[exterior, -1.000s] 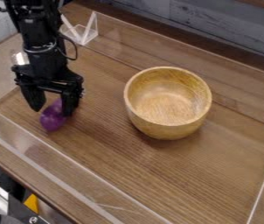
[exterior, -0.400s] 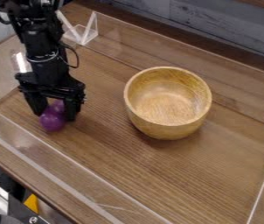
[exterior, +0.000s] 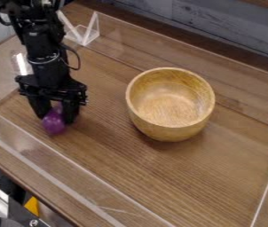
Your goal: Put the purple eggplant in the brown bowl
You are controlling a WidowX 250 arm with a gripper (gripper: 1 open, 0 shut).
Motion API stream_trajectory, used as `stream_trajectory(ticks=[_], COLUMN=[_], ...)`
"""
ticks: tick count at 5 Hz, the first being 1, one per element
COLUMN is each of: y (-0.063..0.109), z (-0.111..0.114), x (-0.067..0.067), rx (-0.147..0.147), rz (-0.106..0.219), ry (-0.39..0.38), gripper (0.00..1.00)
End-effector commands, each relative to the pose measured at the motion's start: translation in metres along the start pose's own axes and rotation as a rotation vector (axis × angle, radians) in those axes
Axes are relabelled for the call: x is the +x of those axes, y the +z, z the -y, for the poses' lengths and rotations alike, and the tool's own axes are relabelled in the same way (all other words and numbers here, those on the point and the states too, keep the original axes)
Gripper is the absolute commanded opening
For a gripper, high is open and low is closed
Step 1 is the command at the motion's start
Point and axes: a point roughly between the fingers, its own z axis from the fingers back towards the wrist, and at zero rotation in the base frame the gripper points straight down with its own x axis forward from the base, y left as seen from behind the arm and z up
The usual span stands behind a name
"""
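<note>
The purple eggplant (exterior: 56, 125) lies on the wooden table at the left, well apart from the brown bowl (exterior: 169, 131), which stands empty near the middle. My gripper (exterior: 56, 113) points straight down over the eggplant. Its black fingers (exterior: 41, 107) reach down on either side of the eggplant's upper part, closed on it. The lower end of the eggplant shows beneath the fingertips and rests on the table.
A clear plastic wall (exterior: 124, 208) fences the table's front and sides. A small clear triangular stand (exterior: 84, 30) sits at the back left. Bare wood (exterior: 101, 151) lies between the eggplant and the bowl.
The gripper has sunk slightly over the eggplant, and its fingers have drawn inward around it. The eggplant and the bowl have not moved.
</note>
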Motion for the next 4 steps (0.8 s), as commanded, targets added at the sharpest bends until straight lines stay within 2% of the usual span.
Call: stream_trajectory(ticks=[1,2,4], y=[0.018,0.026,0.070], z=[0.003,0.006,0.038], x=[0.007,0.007,0.012], rx=[0.007,0.005,-0.025], rz=[0.038,0.037,0.047], ry=[0.000,0.003,-0.001], gripper=[0.00,0.00,0.00])
